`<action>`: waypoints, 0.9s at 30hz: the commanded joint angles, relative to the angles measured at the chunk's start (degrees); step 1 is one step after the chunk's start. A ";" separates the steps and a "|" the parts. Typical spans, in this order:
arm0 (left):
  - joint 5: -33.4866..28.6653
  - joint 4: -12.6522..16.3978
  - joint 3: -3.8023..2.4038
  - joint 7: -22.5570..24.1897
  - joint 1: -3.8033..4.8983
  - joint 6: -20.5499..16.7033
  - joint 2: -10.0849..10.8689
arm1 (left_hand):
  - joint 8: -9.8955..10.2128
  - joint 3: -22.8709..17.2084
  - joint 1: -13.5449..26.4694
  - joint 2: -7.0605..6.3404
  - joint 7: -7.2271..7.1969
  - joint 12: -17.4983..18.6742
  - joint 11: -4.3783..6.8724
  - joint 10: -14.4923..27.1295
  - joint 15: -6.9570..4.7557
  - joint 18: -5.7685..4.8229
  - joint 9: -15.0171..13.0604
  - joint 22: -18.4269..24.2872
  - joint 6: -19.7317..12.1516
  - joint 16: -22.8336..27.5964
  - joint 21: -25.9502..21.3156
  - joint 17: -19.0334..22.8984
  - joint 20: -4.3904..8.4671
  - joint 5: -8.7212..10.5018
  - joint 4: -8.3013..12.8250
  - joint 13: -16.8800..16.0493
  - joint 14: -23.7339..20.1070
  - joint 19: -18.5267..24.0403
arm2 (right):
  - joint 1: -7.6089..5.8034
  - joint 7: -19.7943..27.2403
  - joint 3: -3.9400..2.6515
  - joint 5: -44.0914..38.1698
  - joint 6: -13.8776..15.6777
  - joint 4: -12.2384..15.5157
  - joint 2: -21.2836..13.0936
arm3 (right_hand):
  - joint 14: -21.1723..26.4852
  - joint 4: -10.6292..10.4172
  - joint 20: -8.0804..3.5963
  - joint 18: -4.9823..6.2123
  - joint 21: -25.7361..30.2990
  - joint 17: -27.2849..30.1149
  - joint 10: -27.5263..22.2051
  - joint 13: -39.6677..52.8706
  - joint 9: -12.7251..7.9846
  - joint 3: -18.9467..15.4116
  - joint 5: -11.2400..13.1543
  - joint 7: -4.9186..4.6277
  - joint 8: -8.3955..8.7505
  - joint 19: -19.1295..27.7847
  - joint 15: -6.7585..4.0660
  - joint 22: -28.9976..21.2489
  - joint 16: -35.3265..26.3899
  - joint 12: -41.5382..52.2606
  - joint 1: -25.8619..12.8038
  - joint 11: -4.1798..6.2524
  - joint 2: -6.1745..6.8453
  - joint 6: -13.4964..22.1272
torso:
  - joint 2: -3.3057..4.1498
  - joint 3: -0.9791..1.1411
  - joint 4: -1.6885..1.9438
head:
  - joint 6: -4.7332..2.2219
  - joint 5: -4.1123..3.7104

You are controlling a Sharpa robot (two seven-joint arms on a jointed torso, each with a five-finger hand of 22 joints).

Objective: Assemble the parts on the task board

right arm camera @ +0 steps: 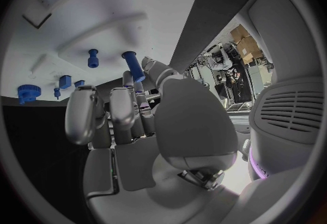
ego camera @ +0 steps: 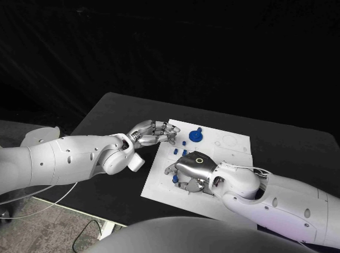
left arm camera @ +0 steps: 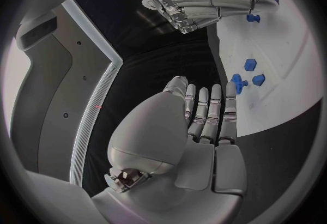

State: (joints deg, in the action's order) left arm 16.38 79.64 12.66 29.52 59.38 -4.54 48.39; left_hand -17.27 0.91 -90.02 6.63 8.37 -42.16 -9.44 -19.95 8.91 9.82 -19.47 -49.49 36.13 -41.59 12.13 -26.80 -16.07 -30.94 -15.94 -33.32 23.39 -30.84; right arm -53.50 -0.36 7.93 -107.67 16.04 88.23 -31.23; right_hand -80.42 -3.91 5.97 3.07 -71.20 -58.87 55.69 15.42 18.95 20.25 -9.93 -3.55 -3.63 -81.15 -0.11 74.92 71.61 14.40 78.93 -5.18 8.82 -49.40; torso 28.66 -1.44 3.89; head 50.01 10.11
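We've got the right hand (right arm camera: 129, 120) pinching a blue peg (right arm camera: 134, 66) over the task board (ego camera: 227, 158); left hand (left arm camera: 204, 126), fingers straight and together, holds nothing at board's 9 o'clock edge.

I worked in a lab or workshop: a black bench (ego camera: 291, 142) before black curtains (ego camera: 178, 47), cardboard boxes (right arm camera: 242, 38) stacked on shelving behind me.

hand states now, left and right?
Left hand: open, fingers straight, holding nothing, beside the task board.
Right hand: holding a blue peg in its fingers, over the board.
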 commanded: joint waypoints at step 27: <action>-0.77 -0.26 -0.03 0.29 -0.13 0.59 0.12 | -0.35 -0.89 -0.85 0.20 0.51 -0.30 -0.29 -0.05 0.26 -0.02 0.00 0.07 -0.19 -0.37 -0.43 0.30 -0.05 -0.60 -0.03 0.57 0.23 -0.59 | -10.09 0.15 -0.17 21.08 11.05 10.80 -17.71 | 3.91 -4.67 -1.92 3.31 12.14 10.55 3.57 17.94 -2.88 -8.02 2.79 -2.39 -2.76 4.61 -1.71 5.80 -7.96 26.47 0.08 4.05 -0.08 -4.97 | -0.13 0.02 -0.07 | -0.01 -1.53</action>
State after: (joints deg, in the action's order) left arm 16.06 79.37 12.64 29.33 59.28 -4.49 48.57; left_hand -17.27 0.31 -90.39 7.01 8.58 -42.16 -9.43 -19.95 8.91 9.81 -19.47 -49.50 35.91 -41.59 11.86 -26.57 -16.27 -31.23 -15.97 -32.78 23.39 -31.04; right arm -63.42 -0.04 7.73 -95.33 25.26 98.61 -48.49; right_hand -76.10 -8.56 4.45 5.75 -59.34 -48.35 59.35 31.03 15.94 12.53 -6.99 -5.97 -6.01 -76.46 -1.59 74.95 63.74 37.70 78.29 -1.70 8.46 -53.59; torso 28.55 -1.42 3.84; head 50.01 8.96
